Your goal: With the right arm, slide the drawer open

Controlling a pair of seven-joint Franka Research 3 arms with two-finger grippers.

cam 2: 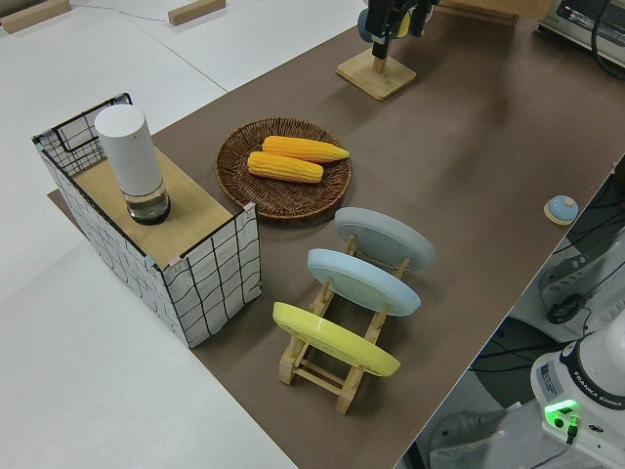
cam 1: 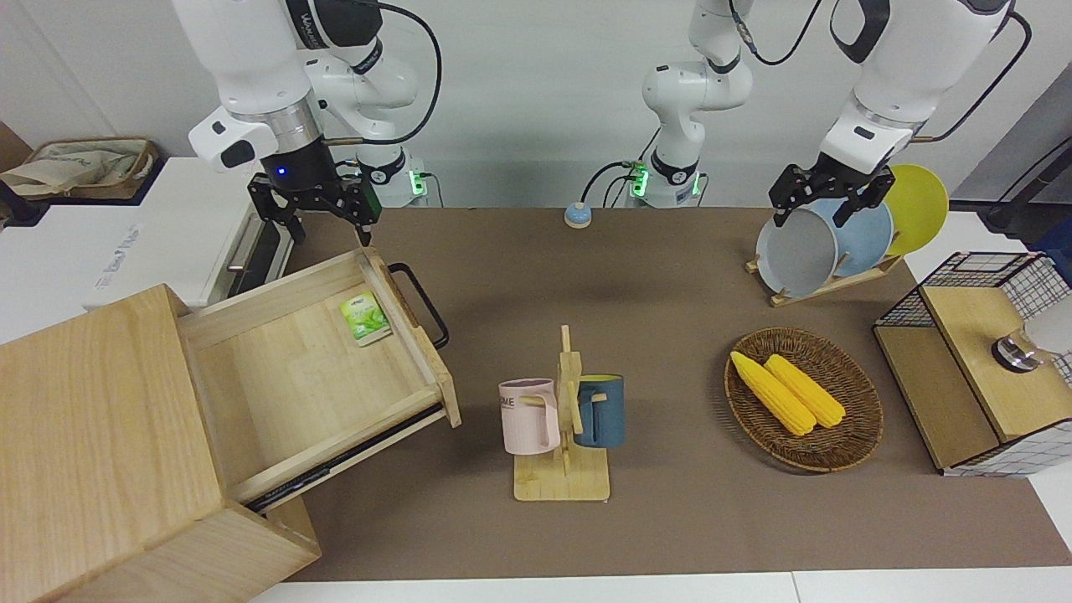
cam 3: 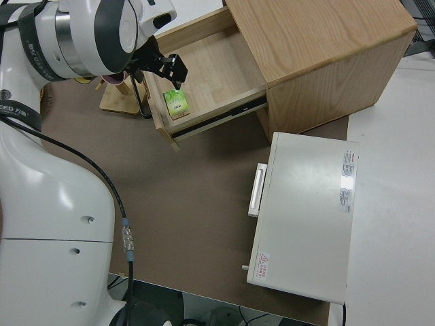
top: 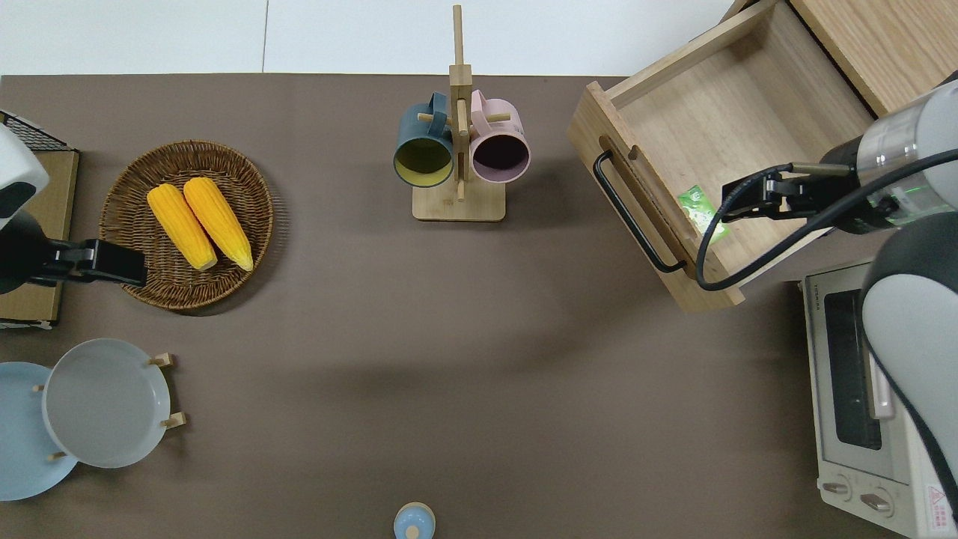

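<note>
Drawer pulled well out of the big wood box at the right arm's end of the desk, black bar handle on its front, facing the mug rack. Small green packet lies inside the drawer, just beside the drawer front. Right gripper is up in the air, fingers apart, holding nothing; from overhead the right arm reaches across the drawer corner nearest the robots, and its gripper is seen beside the green packet there. White toaster oven sits beside the drawer, nearer to the robots. Pink mug and blue mug hang on the rack, which stands on the desk near the drawer front. Wicker basket with two corn cobs is well apart from the drawer, toward the left arm's end. Left gripper is parked, fingers apart.
</note>
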